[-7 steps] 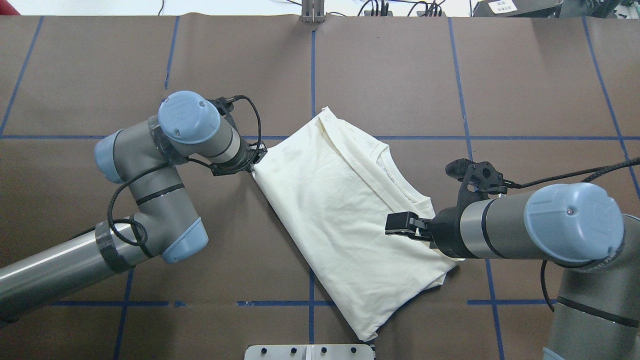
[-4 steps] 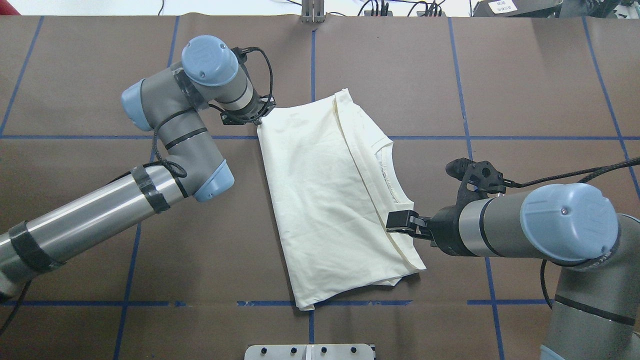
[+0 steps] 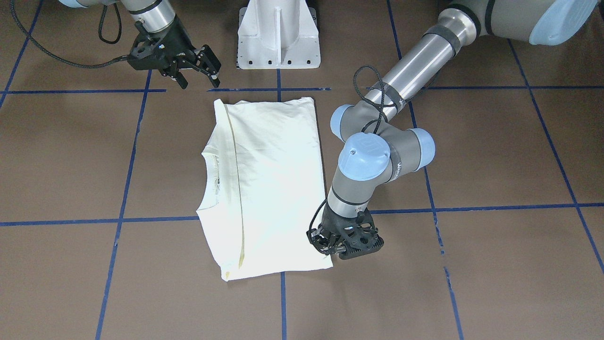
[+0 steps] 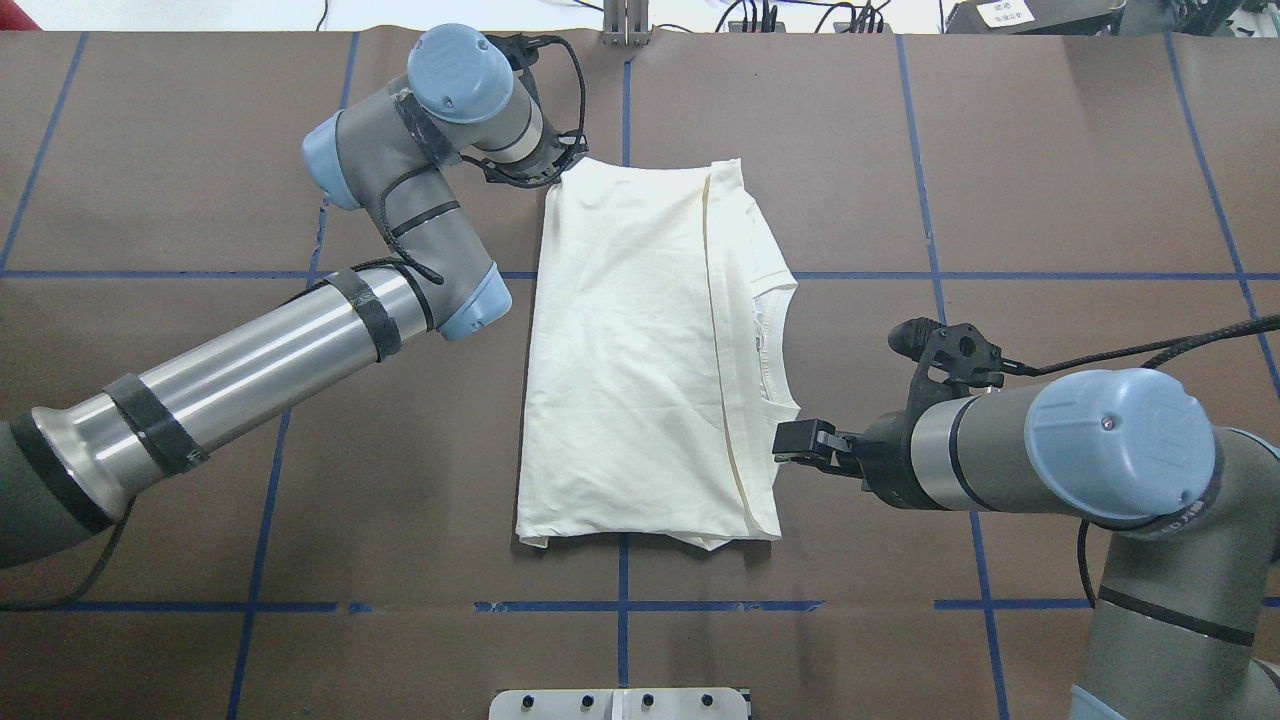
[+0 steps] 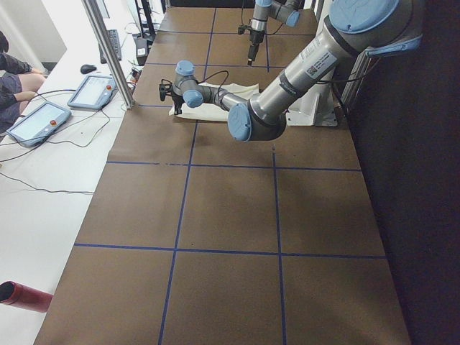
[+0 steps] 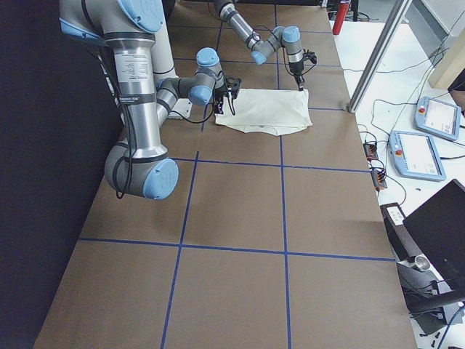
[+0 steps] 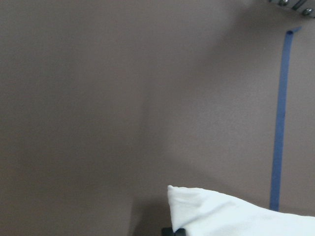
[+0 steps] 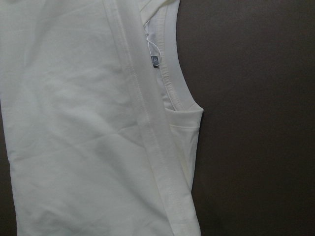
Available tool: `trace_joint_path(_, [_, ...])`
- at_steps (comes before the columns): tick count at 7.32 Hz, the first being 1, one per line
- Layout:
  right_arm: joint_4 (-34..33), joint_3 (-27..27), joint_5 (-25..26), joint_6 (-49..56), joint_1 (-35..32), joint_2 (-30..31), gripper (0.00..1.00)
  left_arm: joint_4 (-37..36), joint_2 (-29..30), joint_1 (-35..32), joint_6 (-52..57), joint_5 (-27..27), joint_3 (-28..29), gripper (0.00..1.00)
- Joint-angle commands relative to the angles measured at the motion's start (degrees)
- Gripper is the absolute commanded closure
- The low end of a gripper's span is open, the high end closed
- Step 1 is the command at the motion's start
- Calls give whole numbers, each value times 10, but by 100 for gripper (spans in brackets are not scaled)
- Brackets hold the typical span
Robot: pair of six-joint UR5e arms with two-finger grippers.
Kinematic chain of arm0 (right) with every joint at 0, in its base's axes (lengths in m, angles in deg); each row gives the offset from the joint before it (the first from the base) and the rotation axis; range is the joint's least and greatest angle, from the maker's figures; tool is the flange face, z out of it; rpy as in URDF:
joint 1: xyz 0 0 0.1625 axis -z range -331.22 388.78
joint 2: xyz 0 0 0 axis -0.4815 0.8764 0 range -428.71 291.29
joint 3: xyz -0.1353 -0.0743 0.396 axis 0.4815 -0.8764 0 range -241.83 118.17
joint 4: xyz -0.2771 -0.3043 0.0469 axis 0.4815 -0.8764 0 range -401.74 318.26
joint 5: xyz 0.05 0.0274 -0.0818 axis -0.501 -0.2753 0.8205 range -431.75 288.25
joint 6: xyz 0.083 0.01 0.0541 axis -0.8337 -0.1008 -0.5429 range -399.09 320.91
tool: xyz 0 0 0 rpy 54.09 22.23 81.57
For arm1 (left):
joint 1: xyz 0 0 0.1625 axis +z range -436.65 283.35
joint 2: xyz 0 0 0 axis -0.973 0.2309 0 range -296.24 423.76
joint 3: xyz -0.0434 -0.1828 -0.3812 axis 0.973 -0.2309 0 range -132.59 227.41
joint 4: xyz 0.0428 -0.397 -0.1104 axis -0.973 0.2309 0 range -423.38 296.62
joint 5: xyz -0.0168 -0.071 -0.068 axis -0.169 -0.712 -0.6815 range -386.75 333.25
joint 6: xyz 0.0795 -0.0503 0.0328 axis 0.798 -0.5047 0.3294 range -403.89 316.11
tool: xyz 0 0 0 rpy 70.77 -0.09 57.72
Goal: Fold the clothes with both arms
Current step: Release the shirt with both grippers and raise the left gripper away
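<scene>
The clothes, one cream shirt point(image 4: 640, 350), lie folded into a long rectangle on the brown table, plain side up. The neckline point(image 4: 775, 330) shows at its right edge. My left gripper point(image 4: 563, 172) is down at the shirt's far left corner and shut on it. In the left wrist view that corner point(image 7: 236, 214) pokes out beside a black fingertip. From the front, the left gripper point(image 3: 330, 250) sits on the same corner. My right gripper point(image 3: 196, 71) hangs open above the table, by the shirt's point(image 3: 269, 184) right edge, holding nothing. Its wrist camera looks down on the collar point(image 8: 170, 73).
Blue tape lines point(image 4: 620, 606) grid the brown table cover. The white pedestal base point(image 3: 278, 38) stands at the robot's side of the table. Tablets point(image 5: 39, 122) and cables lie on a side bench past the far edge, where a seated person point(image 5: 14, 72) shows.
My left gripper has pulled its shirt corner away from the robot, swinging the shirt round from a slant to square with the tape grid. The right arm has barely moved.
</scene>
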Motion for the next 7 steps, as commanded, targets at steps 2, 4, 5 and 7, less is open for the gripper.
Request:
trace_joint_path(2, [0,-15,6,1,2,-1,0,56,2,0,40,48,43,0])
trace_joint_path(4, [-4,-24,6,9,1,-1,0,48,0,-21,76,42,38,0])
trace_joint_path(5, [-18,-45,4,11,-5,-19,0,26,-13,-27,85,7,10,0])
trace_joint_path(7, [-118,-82,4,64,-4,-95,0,-54,-86,-26,92,-43,-137,0])
